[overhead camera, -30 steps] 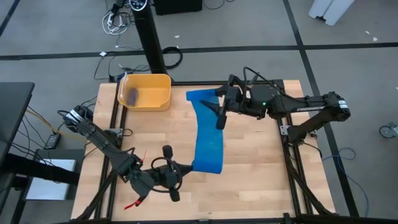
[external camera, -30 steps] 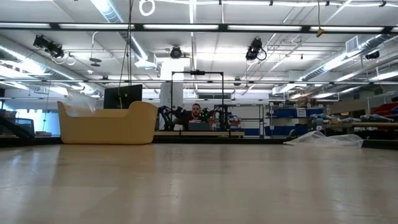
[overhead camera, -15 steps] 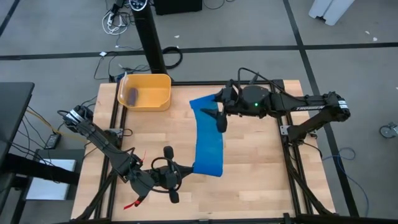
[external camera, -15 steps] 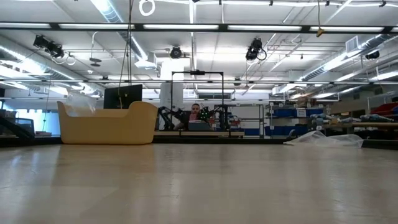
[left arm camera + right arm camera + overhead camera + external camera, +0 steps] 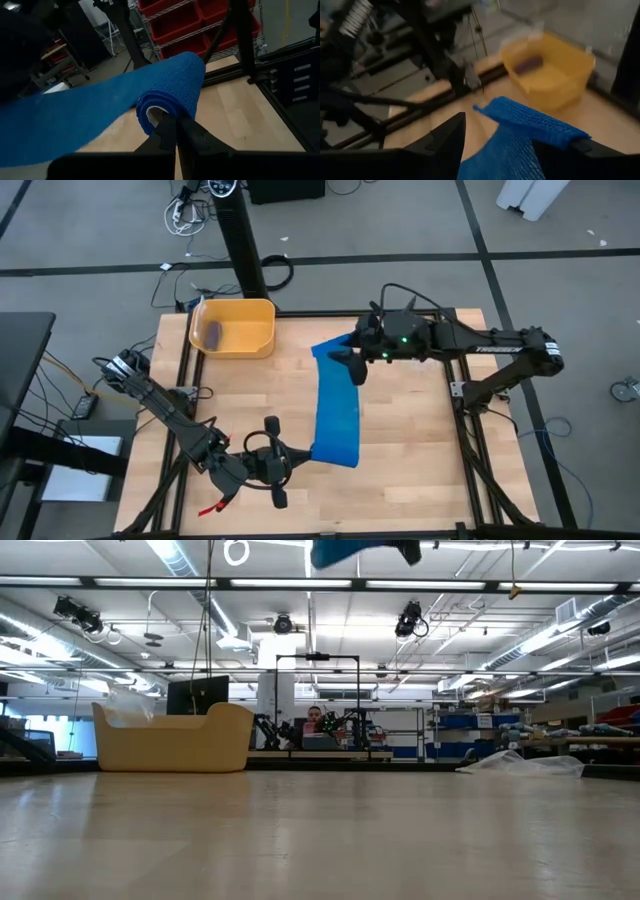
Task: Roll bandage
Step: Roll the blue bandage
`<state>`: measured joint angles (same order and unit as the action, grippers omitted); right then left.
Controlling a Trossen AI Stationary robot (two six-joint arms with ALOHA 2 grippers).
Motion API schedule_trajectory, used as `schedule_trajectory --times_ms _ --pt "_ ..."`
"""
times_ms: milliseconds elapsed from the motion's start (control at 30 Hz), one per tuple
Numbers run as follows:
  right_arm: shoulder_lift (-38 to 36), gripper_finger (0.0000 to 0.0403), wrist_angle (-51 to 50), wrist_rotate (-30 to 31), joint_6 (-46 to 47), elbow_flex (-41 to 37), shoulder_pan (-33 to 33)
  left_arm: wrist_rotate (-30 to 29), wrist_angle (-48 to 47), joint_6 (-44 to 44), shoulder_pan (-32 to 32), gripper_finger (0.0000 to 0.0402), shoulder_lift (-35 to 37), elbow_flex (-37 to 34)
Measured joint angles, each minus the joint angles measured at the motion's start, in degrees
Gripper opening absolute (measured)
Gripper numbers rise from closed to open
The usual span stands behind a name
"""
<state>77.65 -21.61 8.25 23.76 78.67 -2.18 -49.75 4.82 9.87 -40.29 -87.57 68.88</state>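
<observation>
The bright blue bandage [image 5: 336, 405] stretches as a wide flat band from near the table's front to its far middle. Its near end is wound into a small roll [image 5: 172, 92]. My left gripper [image 5: 298, 452] is shut at that roll, near the table's front. My right gripper [image 5: 350, 360] is open at the band's far end [image 5: 530, 125], raised above the table. That end also shows at the top of the low view [image 5: 345, 550]. A dull purple-grey cylinder [image 5: 213, 332] lies in the yellow bin [image 5: 255, 340]. My left gripper holds the roll's open end [image 5: 156, 116], its shut fingers [image 5: 172, 137] coming level from the table's left along the roll's axis. The roll hides the fingertips. The roll is clear of the table. My right gripper is at the band's free far end [image 5: 520, 117], with the fabric lying between its two fingers [image 5: 447, 142]. It comes from the table's right, slanting down. The band runs down from there to the roll in a nearly straight span, clear of the table.
The yellow bin stands at the table's far left corner. A black post [image 5: 240, 240] rises behind it. A crinkly clear packet [image 5: 520, 762] lies at the right in the low view. Bare wood [image 5: 410, 450] lies to the right of the band.
My right gripper has lowered the band's far end and has turned at the wrist. The end now shows at the top of the low view, where it did not before. The roll end has stayed in place.
</observation>
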Motion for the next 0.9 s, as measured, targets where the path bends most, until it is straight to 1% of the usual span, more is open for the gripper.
schedule_trajectory --times_ms 67,200,300,367,467,567,667,767,833,900 --pt "0.0 0.0222 -2.8 -1.7 1.4 0.0 -0.9 0.2 0.0 0.0 0.0 0.0003 0.0 0.0" --pt "0.0 0.0226 -4.1 -5.0 0.6 0.0 -1.7 0.6 0.0 -0.2 0.0 0.0003 0.0 0.0" --pt "-0.1 0.0226 -3.1 -7.9 -3.1 0.0 -1.7 4.5 0.0 -1.5 0.0 0.0003 0.0 0.0" --pt "-0.3 0.0226 -3.0 -8.6 -4.2 0.0 -1.7 6.9 0.0 -1.6 0.0 0.0003 0.0 0.0" --pt "-0.4 0.0226 -2.4 -9.8 -2.8 0.0 -1.7 7.0 0.0 -1.8 0.0 0.0003 0.0 0.0" --pt "-0.4 0.0229 -2.5 -12.9 -1.4 0.0 -2.4 6.9 0.2 -1.9 0.1 0.0003 0.0 0.0" --pt "-0.7 0.0231 -2.8 -15.1 -6.9 0.0 -1.9 5.4 1.7 -1.3 0.0 0.0003 0.0 0.0" --pt "-2.7 0.0228 -5.5 -14.2 -14.4 0.0 0.0 3.5 1.8 -1.3 0.0 0.0003 0.3 0.0" --pt "-5.0 0.0220 -10.0 -11.8 -18.3 0.0 1.6 2.9 1.8 -1.7 0.1 0.0003 0.9 0.0" --pt "-7.5 0.0208 -12.3 -9.1 -19.8 -1.5 3.8 2.2 1.7 -2.4 0.0 0.0003 1.9 0.0"
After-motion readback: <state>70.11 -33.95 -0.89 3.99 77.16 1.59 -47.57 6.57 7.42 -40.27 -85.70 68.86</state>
